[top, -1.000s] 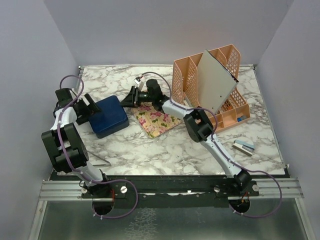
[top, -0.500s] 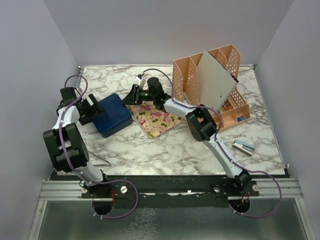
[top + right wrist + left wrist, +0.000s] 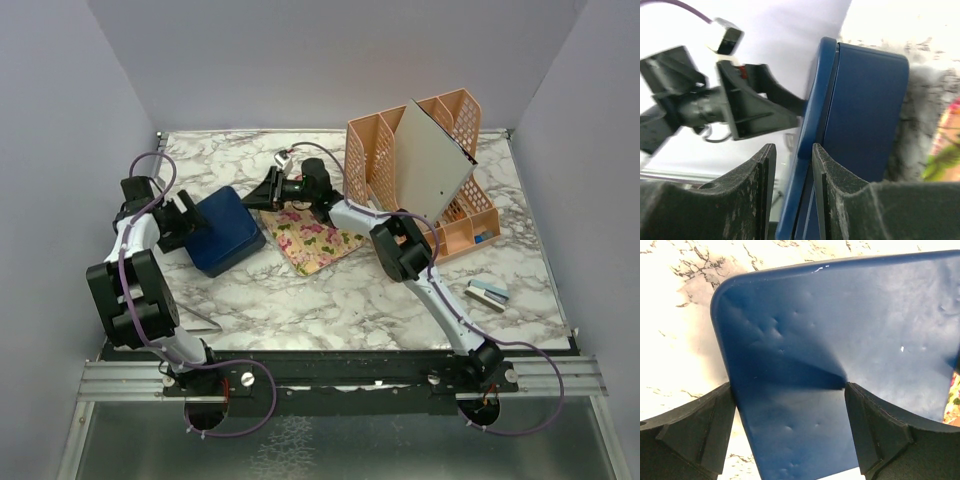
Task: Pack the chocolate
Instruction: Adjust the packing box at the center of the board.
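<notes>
No chocolate shows in any view. The dark blue square box [image 3: 225,232] lies closed at the left middle of the marble table [image 3: 350,295]. My left gripper [image 3: 185,222] is open at the box's left corner. In the left wrist view the blue lid [image 3: 840,325] fills the space between the wide-apart fingers [image 3: 700,430]. My right gripper [image 3: 270,190] is at the box's far right corner. In the right wrist view its narrow jaws are open at the lid's rim [image 3: 812,130], with the box side [image 3: 867,115] to the right.
A floral patterned sheet [image 3: 315,240] lies just right of the box. An orange desk organizer [image 3: 420,180] with a grey board [image 3: 430,165] leaning in it stands at the back right. A small blue and white item [image 3: 487,291] lies at the right. A thin metal piece [image 3: 205,325] lies near the front left.
The box slid a little to the right on the table. My left gripper followed it at its left corner. My right gripper rose slightly at the far corner.
</notes>
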